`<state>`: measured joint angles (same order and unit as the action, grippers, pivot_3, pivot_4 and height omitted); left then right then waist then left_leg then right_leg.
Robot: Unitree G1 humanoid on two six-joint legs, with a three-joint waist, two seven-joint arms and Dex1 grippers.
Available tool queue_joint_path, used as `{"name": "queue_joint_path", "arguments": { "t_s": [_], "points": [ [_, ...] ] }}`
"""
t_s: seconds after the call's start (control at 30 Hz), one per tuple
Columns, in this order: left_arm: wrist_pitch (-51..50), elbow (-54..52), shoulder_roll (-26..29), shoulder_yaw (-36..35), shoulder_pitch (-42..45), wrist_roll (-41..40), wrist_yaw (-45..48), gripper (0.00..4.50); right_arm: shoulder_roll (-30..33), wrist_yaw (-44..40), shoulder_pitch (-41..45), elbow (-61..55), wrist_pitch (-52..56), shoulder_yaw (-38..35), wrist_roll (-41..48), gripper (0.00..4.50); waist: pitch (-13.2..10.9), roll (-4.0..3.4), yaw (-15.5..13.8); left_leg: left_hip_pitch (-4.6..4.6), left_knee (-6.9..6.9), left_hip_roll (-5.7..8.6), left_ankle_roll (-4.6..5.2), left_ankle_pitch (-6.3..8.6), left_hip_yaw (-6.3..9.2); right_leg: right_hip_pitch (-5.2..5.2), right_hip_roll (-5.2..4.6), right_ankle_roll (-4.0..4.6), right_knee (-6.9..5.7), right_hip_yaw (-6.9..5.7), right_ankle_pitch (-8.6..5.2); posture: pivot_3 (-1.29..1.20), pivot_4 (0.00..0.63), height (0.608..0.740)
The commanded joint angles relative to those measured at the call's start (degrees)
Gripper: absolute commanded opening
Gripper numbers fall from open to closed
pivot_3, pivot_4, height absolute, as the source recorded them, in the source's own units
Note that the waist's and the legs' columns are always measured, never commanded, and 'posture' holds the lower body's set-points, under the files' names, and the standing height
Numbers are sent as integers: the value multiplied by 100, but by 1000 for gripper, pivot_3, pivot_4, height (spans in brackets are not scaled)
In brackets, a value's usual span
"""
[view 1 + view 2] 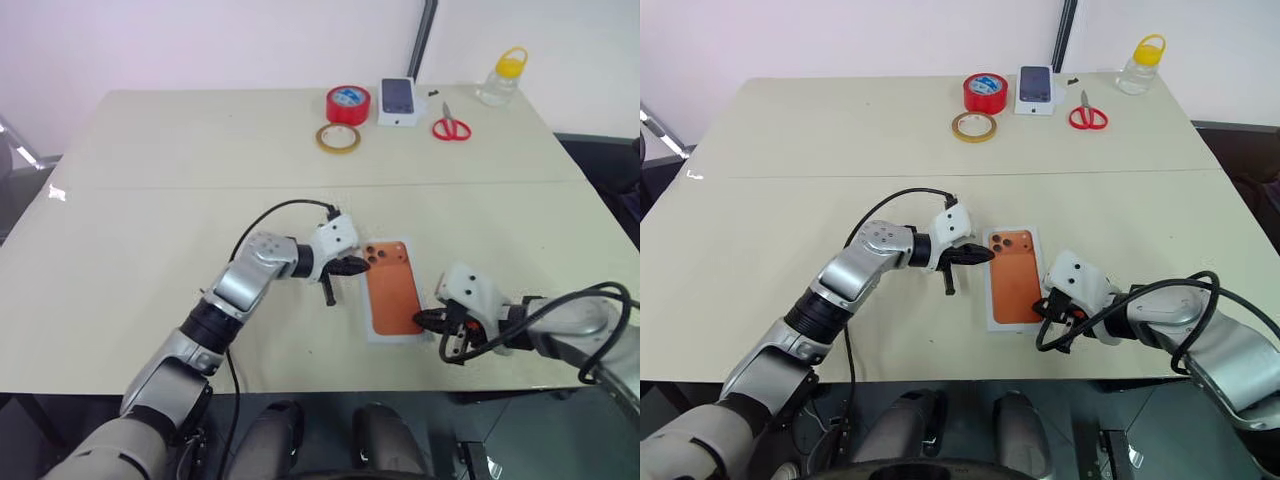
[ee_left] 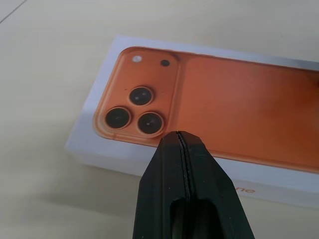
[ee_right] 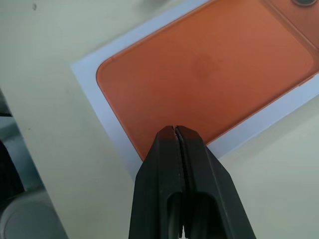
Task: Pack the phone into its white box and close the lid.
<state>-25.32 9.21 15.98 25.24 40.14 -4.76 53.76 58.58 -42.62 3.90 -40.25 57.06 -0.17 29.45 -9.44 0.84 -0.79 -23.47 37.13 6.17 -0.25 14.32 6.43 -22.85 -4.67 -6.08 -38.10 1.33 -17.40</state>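
The white box lies closed on the table, near its front edge and right of centre. The lid sits on it; its top face shows a copper-orange phone back with three dark lenses, and its side wall carries orange lettering. The phone itself is hidden. My left gripper is shut and empty, its tip at the box's far left corner by the lenses. At the box's near right corner, just over the edge, my right gripper is also shut and empty. Both wrist views show the fingers pressed together.
Along the table's far edge stand a red tape roll, a tan tape ring, a dark-screened phone on a small white box, red scissors and a yellow-capped bottle. The table's front edge runs a short way in front of the box.
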Motion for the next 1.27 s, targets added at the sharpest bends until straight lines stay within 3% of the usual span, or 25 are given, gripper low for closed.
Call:
{"name": "queue_joint_path", "arguments": {
  "t_s": [0.03,0.13,0.3,0.43,0.63,0.77,1.03,1.27],
  "points": [
    [40,92,47,211,-89,180,131,0,10,132,-137,-96,45,113,-131,38,3,3,-1,5,0,0,9,6,1,7,0,0,3,-1,0,0,150,740],
    [99,60,-11,-60,-141,85,-26,0,-72,228,-79,-15,-193,34,-217,38,5,6,4,8,-1,0,15,10,4,11,0,-1,6,-3,-1,0,150,740],
    [-109,-63,-92,-1312,-56,-410,-754,0,-689,604,496,636,-1015,-483,-442,38,1,8,38,5,0,0,15,9,2,-2,2,-2,-5,0,0,0,150,740],
    [-213,-469,346,-2014,-321,-564,-1049,0,-903,572,961,1312,-1275,-646,-458,38,2,8,56,3,-5,-2,-12,-6,1,-8,4,-2,-8,1,0,0,150,740],
    [-658,-1382,1239,-3353,-1444,-926,-1469,0,-1070,407,1646,2764,-1929,-806,-647,38,1,5,62,3,-6,-2,-14,-7,-1,-10,4,-1,-6,4,0,0,150,740],
    [-906,-1966,1419,-3881,-2202,-1087,-1778,0,-1073,108,2008,3894,-2383,-893,-729,38,1,5,1,2,-5,0,-13,-7,-2,-7,1,-1,-2,4,0,0,150,740],
    [-1246,-2796,1361,-4303,-3354,-1269,-2251,0,-1108,-548,2455,5150,-2986,-731,-885,38,2,2,75,4,-7,0,-12,-4,-10,-6,-1,-1,-1,10,0,0,150,740],
    [-1331,-3025,1222,-4331,-3546,-1428,-2607,0,-1226,-742,2694,5548,-3187,-617,-1111,38,2,0,80,4,-7,-3,2,3,-8,-10,1,1,-8,8,1,0,150,740]
  ]
}}
